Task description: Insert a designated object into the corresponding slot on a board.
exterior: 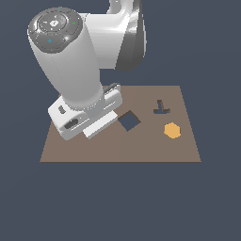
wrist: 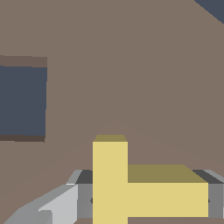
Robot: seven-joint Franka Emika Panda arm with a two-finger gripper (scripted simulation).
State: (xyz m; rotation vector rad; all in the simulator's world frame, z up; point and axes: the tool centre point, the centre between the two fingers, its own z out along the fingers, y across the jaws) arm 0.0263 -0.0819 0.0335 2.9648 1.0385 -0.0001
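Observation:
The yellow T-shaped block [wrist: 131, 192] fills the near part of the wrist view, lying between my gripper [wrist: 149, 201] fingers. One grey finger [wrist: 84, 200] presses one end and the other finger [wrist: 215, 200] the opposite end, so the gripper is shut on the block. The brown board [wrist: 131, 65] lies just beneath it. In the exterior view the arm's hand [exterior: 87, 117] hangs low over the board [exterior: 94, 150] at the exterior view's left and hides the block and fingers. The dark T-shaped slot [exterior: 160, 109] sits toward the exterior view's right, apart from the hand.
A dark diamond-turned square cutout [exterior: 129, 121] lies just to the right of the hand in the exterior view and shows as a dark square cutout [wrist: 22, 103] in the wrist view. An orange hexagon [exterior: 172, 130] rests on the board below the slot.

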